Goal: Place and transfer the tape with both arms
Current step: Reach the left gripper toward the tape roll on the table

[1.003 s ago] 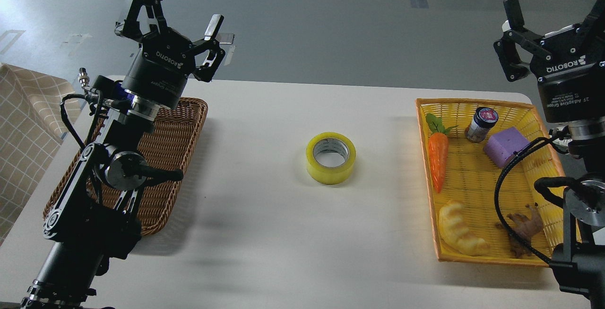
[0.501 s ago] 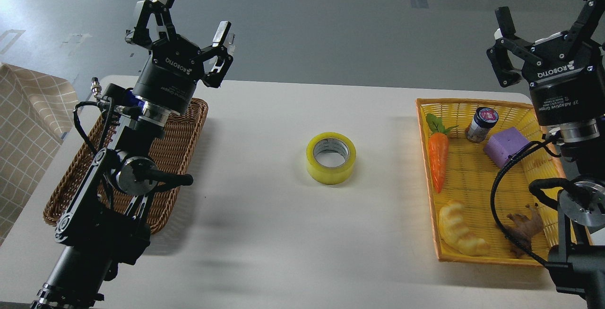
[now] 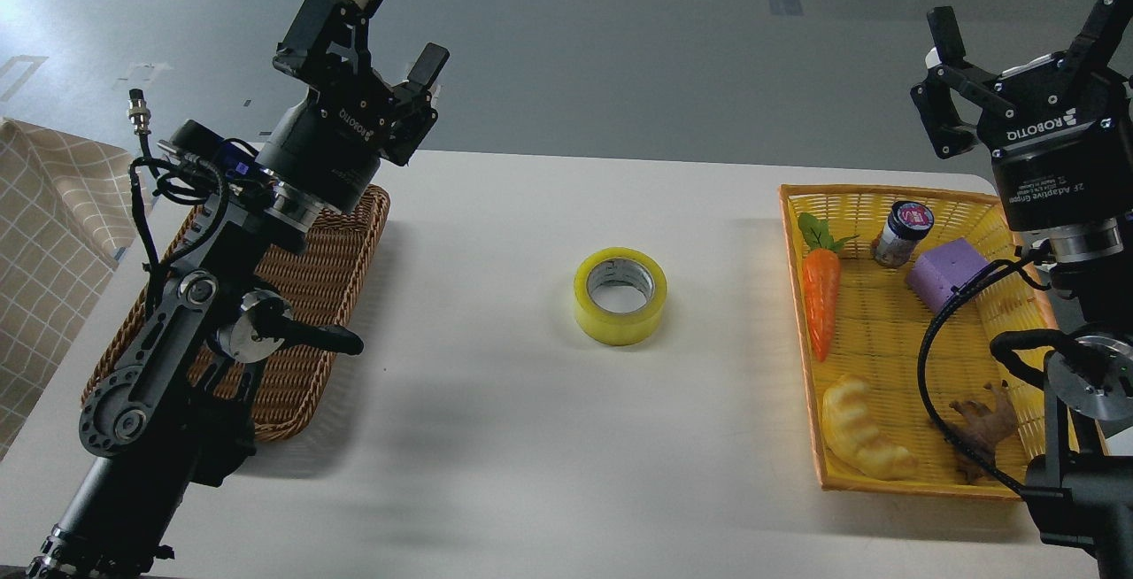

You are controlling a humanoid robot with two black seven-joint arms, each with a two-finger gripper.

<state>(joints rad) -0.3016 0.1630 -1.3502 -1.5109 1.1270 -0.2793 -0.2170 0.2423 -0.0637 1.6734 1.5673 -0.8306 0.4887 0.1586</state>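
A white table (image 3: 496, 437) stands on a grey floor, with a checked cloth (image 3: 44, 234) at the far left edge. On the left of the table sits a brown wicker basket (image 3: 319, 296), with nothing visible in its exposed part. The left gripper (image 3: 398, 26) is raised above that basket, fingers spread, holding nothing. At the table's centre lies the tape (image 3: 620, 296), flat on its side with the core opening facing up, well apart from both arms and both baskets. On the right, a yellow basket (image 3: 885, 482) holds a toy carrot (image 3: 820, 296), a small jar (image 3: 901, 232), a purple block (image 3: 945, 274), a croissant toy (image 3: 863, 439) and a brown figure (image 3: 984, 424). The right gripper (image 3: 1018, 21) is raised over that basket's far corner, fingers spread and empty, one fingertip cut by the frame edge.

Judgement: the task appears at its start, the tape not yet grasped. Risks: a finger landing on the roll's top face rather than straddling its wall would push it sideways; the smooth rounded side may slip under an off-centre pinch; the right arm's loose cable (image 3: 938, 331) hangs over the yellow basket and could snag its contents.
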